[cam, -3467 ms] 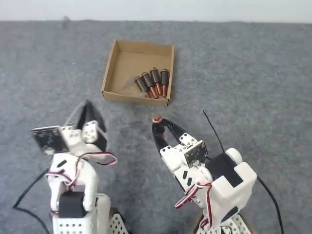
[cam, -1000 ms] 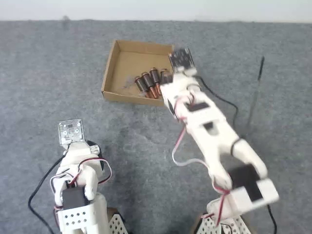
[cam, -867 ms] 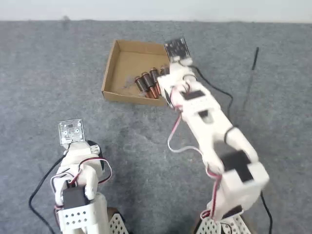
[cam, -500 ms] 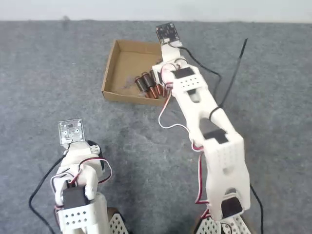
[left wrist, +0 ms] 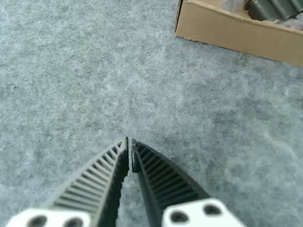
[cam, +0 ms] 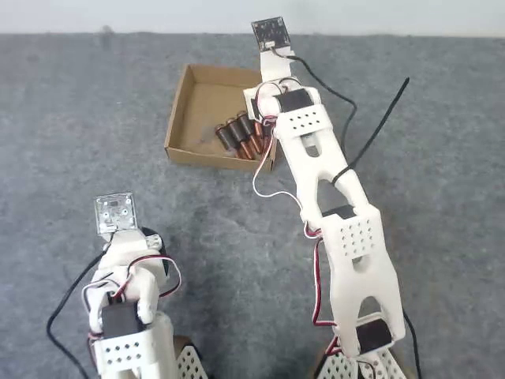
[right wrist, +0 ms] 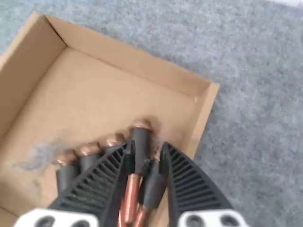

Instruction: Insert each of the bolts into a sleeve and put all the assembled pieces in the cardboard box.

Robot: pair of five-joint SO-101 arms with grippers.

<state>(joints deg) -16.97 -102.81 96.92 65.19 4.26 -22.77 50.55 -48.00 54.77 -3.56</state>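
The cardboard box lies open at the back of the grey mat and holds several assembled pieces, dark sleeves with copper bolts, lying side by side. My right arm stretches over the box's right side. In the right wrist view my right gripper is slightly open and empty, just above the row of pieces on the box floor. My left gripper is shut and empty, low over bare mat in front of the box. The left arm is folded back at the front left.
Grey carpet-like mat covers the table, with free room left of and in front of the box. A black cable arcs off the right arm to the right of the box. A pale wall edge runs along the back.
The right arm has swung from in front of the box out over it, carrying the assembled piece to the row inside. The left arm pulled back earlier and has since kept still.
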